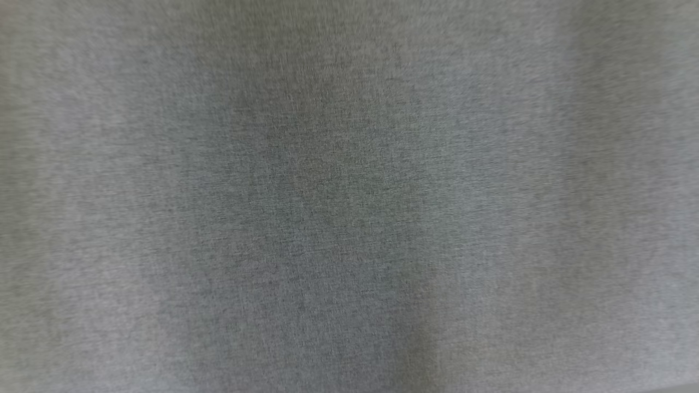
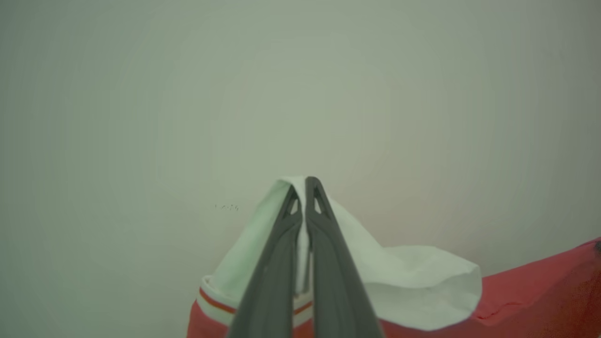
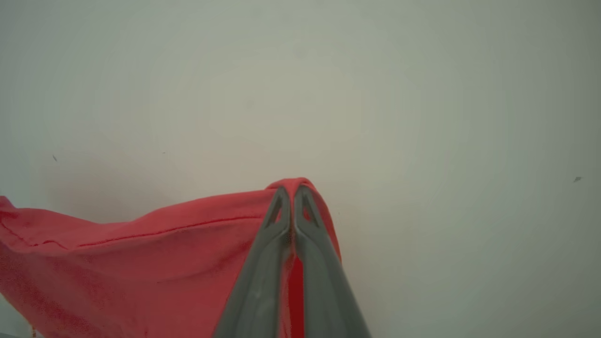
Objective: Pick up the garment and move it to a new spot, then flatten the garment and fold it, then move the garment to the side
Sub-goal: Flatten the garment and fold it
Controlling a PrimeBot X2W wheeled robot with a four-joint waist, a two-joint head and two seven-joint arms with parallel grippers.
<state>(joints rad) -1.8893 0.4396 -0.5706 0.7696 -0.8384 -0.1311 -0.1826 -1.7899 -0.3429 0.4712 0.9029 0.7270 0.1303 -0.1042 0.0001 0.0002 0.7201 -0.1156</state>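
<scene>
Soft red fabric garment (image 3: 117,253) with white striped-trim panel (image 2: 413,281) hangs between both jaws, each clamped shut on an edge, apparently above the tabletop (image 2: 141,94): keep tension even, lower flat without dragging.

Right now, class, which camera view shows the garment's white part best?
The left wrist view: the white part, with its red stripe, is sharp there, pinched in the shut left end effector. The right wrist view gives the red cloth instead; the head view gives blurred grey weave.
</scene>
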